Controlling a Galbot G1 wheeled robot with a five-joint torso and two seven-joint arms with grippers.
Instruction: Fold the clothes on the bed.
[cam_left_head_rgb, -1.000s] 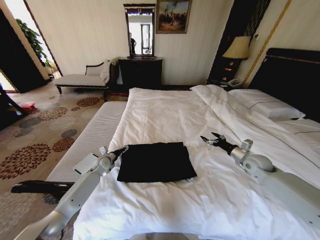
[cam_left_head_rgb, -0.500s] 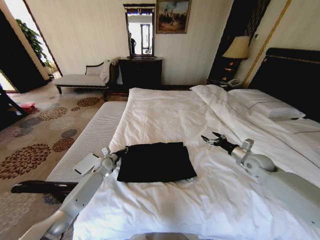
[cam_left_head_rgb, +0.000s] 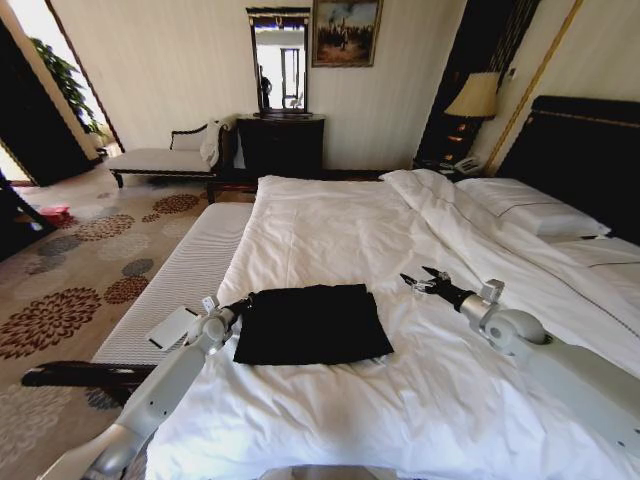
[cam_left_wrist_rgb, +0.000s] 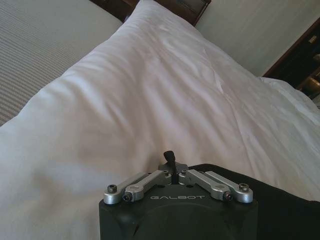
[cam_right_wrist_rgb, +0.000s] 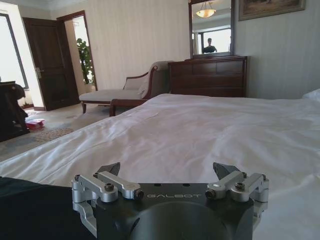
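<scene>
The black clothes (cam_left_head_rgb: 312, 322) lie as a flat folded rectangle on the bed's (cam_left_head_rgb: 340, 230) white duvet, near its front. My left gripper (cam_left_head_rgb: 243, 300) sits at the far left corner of the clothes. In the left wrist view it (cam_left_wrist_rgb: 170, 159) is shut, its tips over white duvet, with the black fabric (cam_left_wrist_rgb: 285, 205) just beside its body. My right gripper (cam_left_head_rgb: 420, 282) hovers open a little to the right of the clothes. The right wrist view shows its spread fingers (cam_right_wrist_rgb: 109, 169) holding nothing, with black cloth (cam_right_wrist_rgb: 30, 210) off to one side.
A pale striped bench (cam_left_head_rgb: 180, 285) runs along the bed's left side above patterned carpet. Pillows (cam_left_head_rgb: 535, 212) and the dark headboard (cam_left_head_rgb: 590, 160) are at the right. A chaise (cam_left_head_rgb: 165, 158), a dark dresser with mirror (cam_left_head_rgb: 280, 145) and a lamp (cam_left_head_rgb: 475, 97) stand by the far wall.
My left gripper has closed. The clothes and the right gripper sit where they were.
</scene>
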